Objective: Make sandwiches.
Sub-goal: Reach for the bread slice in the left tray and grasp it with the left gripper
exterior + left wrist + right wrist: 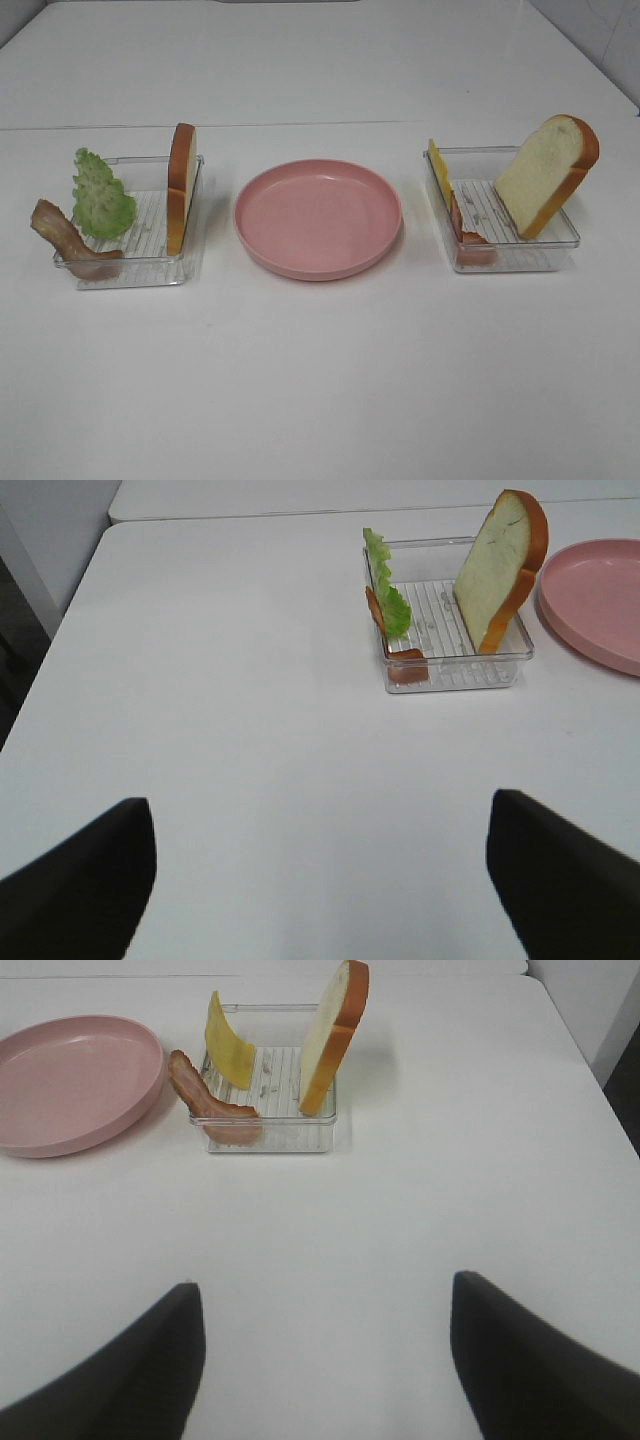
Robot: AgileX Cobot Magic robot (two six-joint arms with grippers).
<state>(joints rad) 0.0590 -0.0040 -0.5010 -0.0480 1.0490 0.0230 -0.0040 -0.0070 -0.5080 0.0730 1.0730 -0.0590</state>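
Left gripper: jaws wide apart, holding nothing.
Right gripper: jaws wide apart, holding nothing.
Round pink plastic plate: centre frame, on white table.

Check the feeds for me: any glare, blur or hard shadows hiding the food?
Exterior high: soft, even light, only a faint shadow under the plate, no glare. Left wrist: the lettuce is sharp, the left fingers are dark blurs up close. Right wrist: the cheese is clear, the right fingers likewise blurred.
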